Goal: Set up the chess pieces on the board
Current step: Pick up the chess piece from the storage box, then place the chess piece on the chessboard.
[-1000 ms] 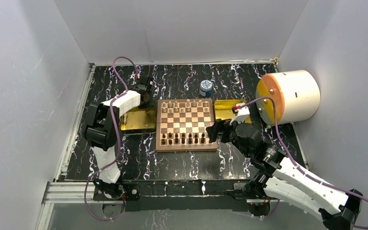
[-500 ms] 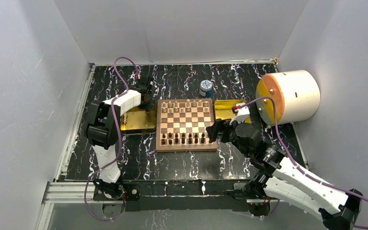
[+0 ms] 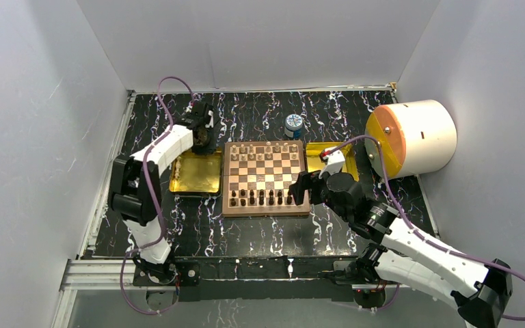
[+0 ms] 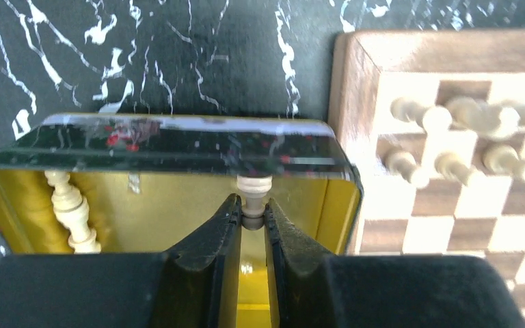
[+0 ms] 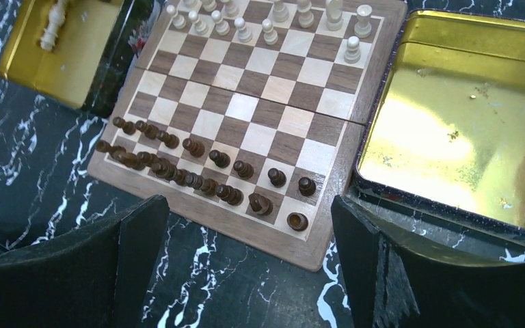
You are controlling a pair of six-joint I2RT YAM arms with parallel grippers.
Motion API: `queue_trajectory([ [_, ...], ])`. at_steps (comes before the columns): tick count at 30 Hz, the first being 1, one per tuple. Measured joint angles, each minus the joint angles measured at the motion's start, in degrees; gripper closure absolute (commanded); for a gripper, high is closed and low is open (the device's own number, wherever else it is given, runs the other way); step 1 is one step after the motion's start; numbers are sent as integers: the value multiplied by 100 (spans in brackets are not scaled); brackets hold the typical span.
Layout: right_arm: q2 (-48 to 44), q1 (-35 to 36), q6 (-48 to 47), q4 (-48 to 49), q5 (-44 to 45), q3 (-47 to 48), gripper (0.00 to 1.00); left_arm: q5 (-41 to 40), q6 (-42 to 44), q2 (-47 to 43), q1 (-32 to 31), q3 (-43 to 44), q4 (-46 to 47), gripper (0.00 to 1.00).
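The wooden board [image 3: 264, 178] lies mid-table, with cream pieces [image 3: 263, 149] on its far rows and dark pieces along its near rows. My left gripper [image 4: 251, 213] is shut on a cream chess piece [image 4: 253, 191], above the far end of the left gold tray [image 4: 178, 205]. Another cream piece [image 4: 68, 203] lies in that tray at the left. Cream pieces [image 4: 451, 137] stand on the board's corner at the right. My right gripper [image 5: 246, 239] is open and empty above the board's near right corner [image 5: 314, 246]. Cream pieces [image 5: 273, 20] fill the far rows there.
A second gold tray [image 5: 465, 123] lies right of the board, with no pieces in it. A blue-and-white jar [image 3: 293, 126] stands behind the board. A large white drum with an orange face [image 3: 410, 137] sits at the right wall.
My left arm has swung back and left, and its gripper has risen over the tray's far end. My right arm has barely moved.
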Motion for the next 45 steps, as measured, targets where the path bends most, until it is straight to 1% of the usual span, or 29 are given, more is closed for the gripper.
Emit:
queue_trajectory([
  [6,190,0,-662,310,-376,0,1,455,68,-798,0,2,-511,95],
  [11,282,0,-1331,793,-988,0,7,903,72,-1318,0,2,-774,95],
  [18,737,0,-2201,1561,-1707,7,13,1626,109,-1547,0,2,-1117,95],
  [24,1432,0,-3167,2098,-2507,136,19,2601,247,-1580,0,2,-1329,95],
  [27,1694,0,-3866,2337,-2929,164,27,3158,293,-1593,-37,-2,-1403,94],
  [30,1956,2,-4487,2562,-3189,208,45,3567,306,-1672,-118,-68,-1423,94],
  [31,2061,2,-4682,2638,-3239,243,46,3661,306,-1700,-151,-96,-1429,94],
  [34,2380,2,-5189,2758,-3379,422,46,4000,302,-1825,-271,-264,-1419,94],
  [38,2623,0,-5836,2986,-3659,527,42,4419,201,-1950,-435,-555,-1375,93],
  [41,2732,0,-6245,3042,-3969,610,41,4588,146,-1967,-568,-597,-1360,93],
  [45,2973,2,-6719,3008,-4334,953,41,4736,68,-1967,-752,-597,-1327,93],
])
